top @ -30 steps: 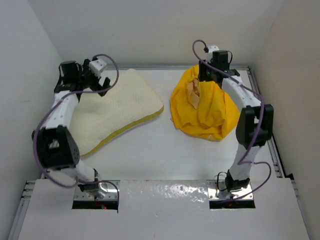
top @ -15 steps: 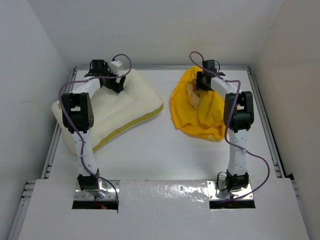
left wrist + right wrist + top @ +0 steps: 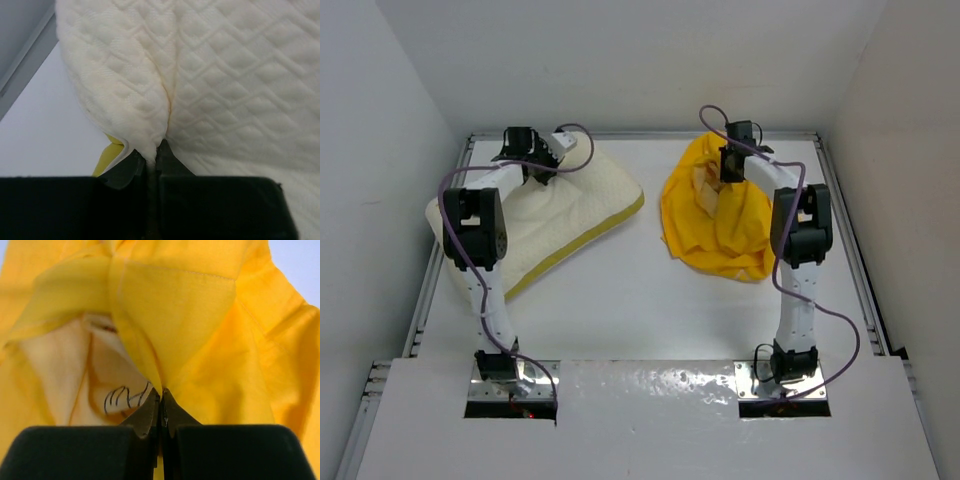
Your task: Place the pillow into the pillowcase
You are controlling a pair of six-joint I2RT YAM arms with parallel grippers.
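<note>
A cream pillow (image 3: pixel 570 210) is seen far left on the table (image 3: pixel 620 320), a fold of its edge pinched by the clenched left gripper (image 3: pixel 152 156). Well apart, the heaped yellow pillowcase (image 3: pixel 725 225) is nipped near its top by the closed right gripper (image 3: pixel 161 399). Its mouth is best spread before the pillow is fed in

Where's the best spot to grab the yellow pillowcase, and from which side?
Probably the stitched hem at the mouth of the pillowcase, at the heap's far top, from above. The fabric gapes there, showing its pale inside, so a thin edge stands free; the right hand is shut on a fold there.
</note>
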